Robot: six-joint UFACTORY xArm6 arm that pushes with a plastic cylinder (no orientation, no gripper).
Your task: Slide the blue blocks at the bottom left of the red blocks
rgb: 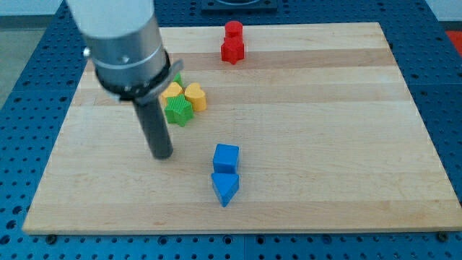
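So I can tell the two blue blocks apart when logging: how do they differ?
The blue cube shows a square face with flat sides; the blue triangular block narrows to a point toward the view's bottom. The blue cube lies nearer the view's top, the blue triangular block just below it, touching or nearly so. My tip is level with the blue cube, to its left, and higher than the triangular block. Both are the same blue and similar in size.

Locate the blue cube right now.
The blue cube sits low and about mid-board in the camera view, touching the blue triangular block just below it. My tip is off to its left, apart from it.
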